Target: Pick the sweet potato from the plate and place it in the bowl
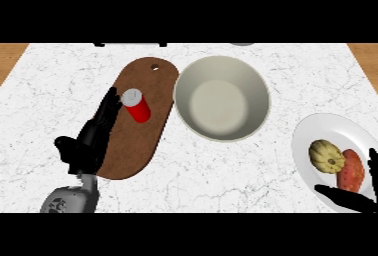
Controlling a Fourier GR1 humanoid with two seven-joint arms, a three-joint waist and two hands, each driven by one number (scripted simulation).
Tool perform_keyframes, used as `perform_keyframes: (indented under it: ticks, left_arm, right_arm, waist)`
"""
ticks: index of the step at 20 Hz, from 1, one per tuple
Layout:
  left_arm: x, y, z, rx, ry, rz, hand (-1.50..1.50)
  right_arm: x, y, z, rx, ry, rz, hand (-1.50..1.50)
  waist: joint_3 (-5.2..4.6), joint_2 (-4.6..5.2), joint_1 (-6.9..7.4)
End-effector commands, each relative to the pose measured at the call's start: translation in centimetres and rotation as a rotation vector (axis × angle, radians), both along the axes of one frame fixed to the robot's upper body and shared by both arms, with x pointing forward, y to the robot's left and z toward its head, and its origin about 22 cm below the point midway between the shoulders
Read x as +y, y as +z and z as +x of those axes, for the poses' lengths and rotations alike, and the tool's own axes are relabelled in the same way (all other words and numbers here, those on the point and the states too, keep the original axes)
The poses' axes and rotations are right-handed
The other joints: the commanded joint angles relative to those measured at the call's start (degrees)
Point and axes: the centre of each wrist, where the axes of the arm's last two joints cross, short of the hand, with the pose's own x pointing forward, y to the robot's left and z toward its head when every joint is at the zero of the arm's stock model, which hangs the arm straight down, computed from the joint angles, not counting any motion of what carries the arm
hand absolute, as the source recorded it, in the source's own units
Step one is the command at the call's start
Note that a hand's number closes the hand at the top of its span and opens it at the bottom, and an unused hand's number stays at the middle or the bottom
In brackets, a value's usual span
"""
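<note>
Sweet potato [351, 172] on plate [314, 131], likely firm, smooth; best grasp across middle. Right hand [347, 199] spread around it, not yet closed. Left hand [92, 135] open, resting.

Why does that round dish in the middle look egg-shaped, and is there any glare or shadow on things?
Head view: the bowl looks taller than wide, stretched by the steep downward look; the plate does too. Light is even, with no harsh glare; soft shading sits inside the bowl, and the red can casts no clear shadow on the brown cutting board.
</note>
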Motion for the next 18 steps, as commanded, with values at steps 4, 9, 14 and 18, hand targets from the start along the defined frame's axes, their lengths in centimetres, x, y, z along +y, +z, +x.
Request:
perform_keyframes:
  ticks: [4,9,14,18]
  left_arm:
    - [1.0,0.5,0.9,0.008,-0.004,-0.006,0.00]
    - [1.4,-0.5,-1.1,-0.017,-0.002,0.012,0.00]
    - [0.9,-1.4,1.2,-0.010,0.016,0.012,0.00]
    - [-1.2,-0.5,0.6,-0.008,-0.071,0.002,0.00]
  right_arm:
    - [2.0,-1.5,0.7,0.030,0.220,-0.128,1.50]
    - [1.3,-0.8,2.2,0.002,0.238,-0.090,1.50]
    - [3.4,-0.2,0.9,-0.044,0.218,-0.072,1.50]
    - [11.3,1.7,4.3,-0.162,1.085,-0.009,1.50]
  waist:
    - [0.28,0.17,0.23]
    - [0.27,0.10,0.37]
    - [0.25,0.14,-0.18]
    - [0.25,0.12,5.06]
